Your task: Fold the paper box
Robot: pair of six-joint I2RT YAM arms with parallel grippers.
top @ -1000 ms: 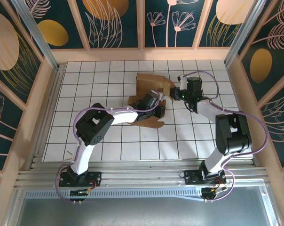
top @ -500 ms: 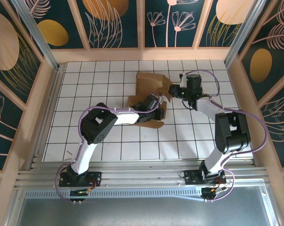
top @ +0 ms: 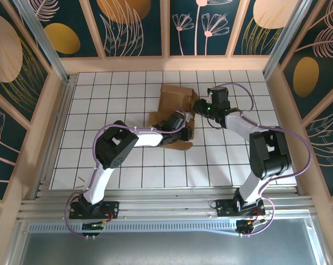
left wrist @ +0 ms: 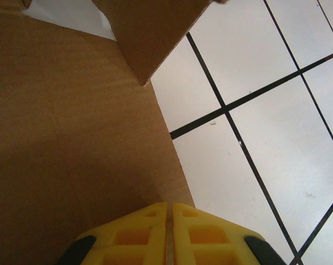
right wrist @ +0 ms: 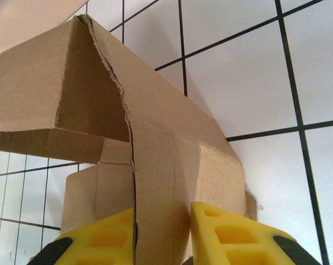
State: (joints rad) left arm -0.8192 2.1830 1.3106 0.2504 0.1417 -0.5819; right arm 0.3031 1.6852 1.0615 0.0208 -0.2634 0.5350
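Clamping right fingers on a raised flap of the paper box, upper middle of the desk; holding left fingers together over its flat part. Risking ripping the flap by pulling too hard.

The paper box stands in the middle of the tabletop with its flaps raised. Both arms meet at it, so the way through there is blocked. The left pincer, fingers together, lies on a flat panel. A raised flap fills the gap of the right pincer. The tiles to the left, to the right and on the near side are open, up to the wooden walls.
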